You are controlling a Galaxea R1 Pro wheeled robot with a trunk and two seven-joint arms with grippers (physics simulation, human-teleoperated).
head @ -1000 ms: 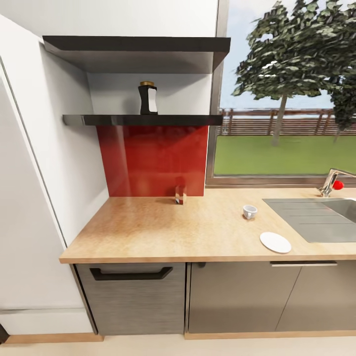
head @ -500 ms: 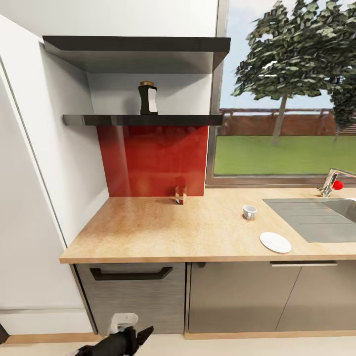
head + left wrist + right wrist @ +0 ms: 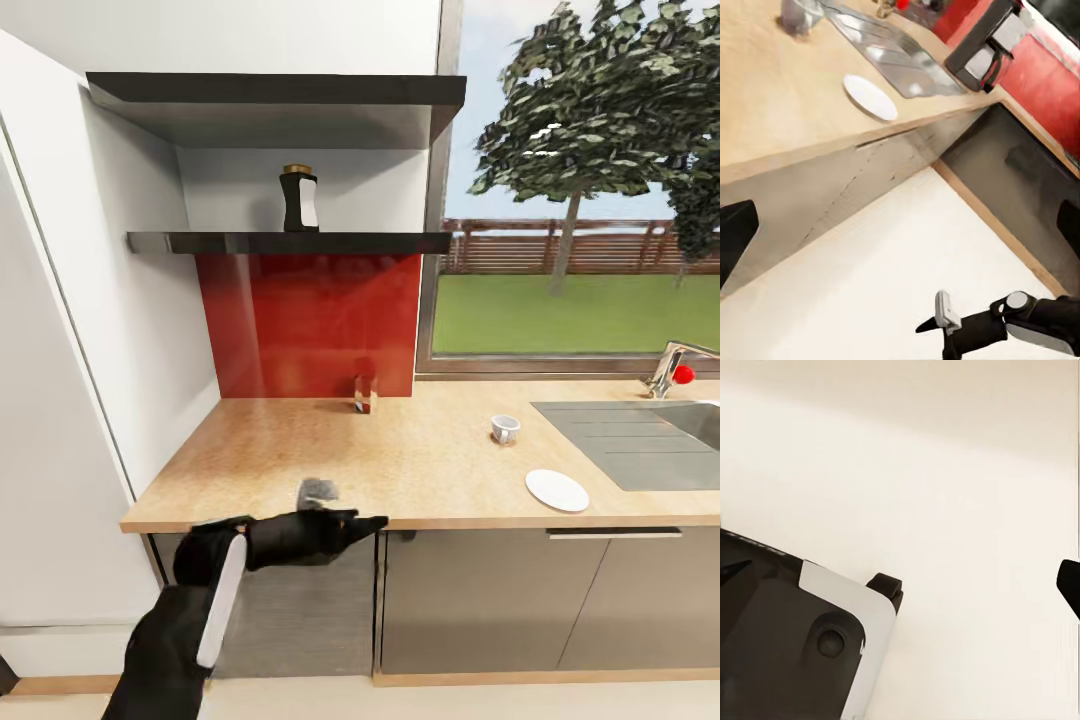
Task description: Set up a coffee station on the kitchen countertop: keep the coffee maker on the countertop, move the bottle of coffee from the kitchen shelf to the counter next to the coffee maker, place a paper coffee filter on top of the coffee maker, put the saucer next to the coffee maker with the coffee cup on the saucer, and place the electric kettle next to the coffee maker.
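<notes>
The bottle of coffee (image 3: 299,200) with its yellow lid stands on the dark kitchen shelf (image 3: 290,242) above the red backsplash. On the kitchen countertop (image 3: 300,470) the coffee cup (image 3: 505,429) sits left of the sink, and the saucer (image 3: 557,490) lies nearer the front edge. My left gripper (image 3: 360,523) hovers open at the counter's front edge, pointing right, well below the bottle. Its wrist view catches the saucer (image 3: 870,96), the cup (image 3: 799,13) and the black coffee maker (image 3: 984,51) by a red wall. My right gripper (image 3: 900,577) hangs open over the pale floor.
A grey inset sink (image 3: 640,440) with a tap (image 3: 670,368) takes the counter's right end. A small brown box (image 3: 366,395) stands against the backsplash. A white wall panel (image 3: 70,400) closes off the left. Dark cabinet fronts (image 3: 480,600) run under the counter.
My left arm has risen from the bottom of the head view to the counter's front edge. Bottle, cup and saucer have not moved.
</notes>
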